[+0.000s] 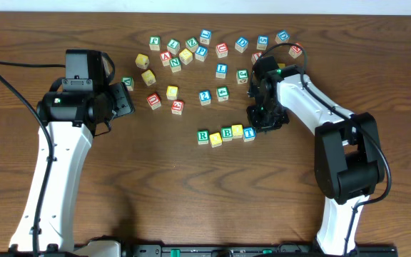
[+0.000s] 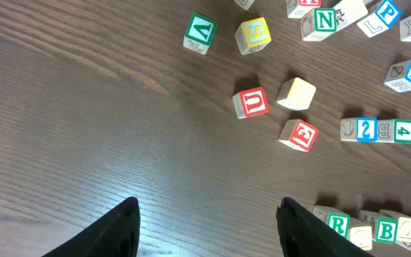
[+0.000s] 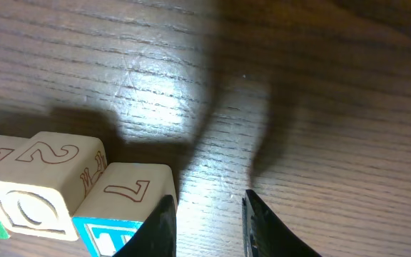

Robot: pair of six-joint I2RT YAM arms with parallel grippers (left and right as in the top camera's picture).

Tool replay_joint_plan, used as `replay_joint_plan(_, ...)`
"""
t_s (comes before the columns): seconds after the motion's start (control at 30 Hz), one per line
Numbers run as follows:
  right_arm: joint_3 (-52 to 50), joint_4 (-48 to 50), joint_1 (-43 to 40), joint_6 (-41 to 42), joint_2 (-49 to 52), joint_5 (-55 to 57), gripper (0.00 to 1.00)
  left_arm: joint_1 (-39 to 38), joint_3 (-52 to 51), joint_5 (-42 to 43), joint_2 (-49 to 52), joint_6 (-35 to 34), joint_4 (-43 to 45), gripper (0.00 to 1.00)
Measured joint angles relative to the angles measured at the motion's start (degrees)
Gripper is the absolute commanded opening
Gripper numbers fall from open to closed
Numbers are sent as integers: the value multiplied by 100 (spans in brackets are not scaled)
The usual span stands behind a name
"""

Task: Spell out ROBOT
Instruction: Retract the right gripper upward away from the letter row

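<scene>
Overhead view. Noted ROBOT row point(image 1: 226, 135) on table point(image 1: 120, 178), left to right: green R cube point(image 1: 203, 135), yellow cube point(image 1: 215, 140), green B cube point(image 1: 227, 133), second yellow cube point(image 1: 237, 130), blue T cube point(image 1: 249, 134), side by side in a slightly uneven line. Found right gripper point(image 1: 265, 120) just beside T, fingers point(image 3: 266, 232) narrowly apart, nothing between. Found left gripper point(image 1: 125, 100) well apart from row, prongs point(image 2: 113, 232) spread wide, empty. Recorded loose cubes point(image 1: 191, 53) scattered beyond.

To me the table point(image 3: 155, 93) is dark brown wood, smooth and fine-grained, with a soft shine at the upper left of the right wrist view. The T cube point(image 3: 130, 189) is pale matt wood with blue paint. The right arm point(image 1: 312, 100) has a smooth white plastic shell.
</scene>
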Motion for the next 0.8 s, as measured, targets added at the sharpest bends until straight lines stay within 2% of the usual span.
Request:
replay_joint_plan(0.27,435,-413,-22,2,0,4,26,0,68,0,0,0,-96,60)
replay_joint_plan(0.5,1287,-938,-76,0,0,68,26,0,990,0,-2,0,-610,60)
replay_joint_plan(0.6,1593,-1060,-74,0,0,42,26,-2,1207,28,-13,0,-848,57)
replay_joint_plan(0.8,1755,-1056,-15,107,-2,-238,25,-289,1526,264,-11,-79,-1113,56)
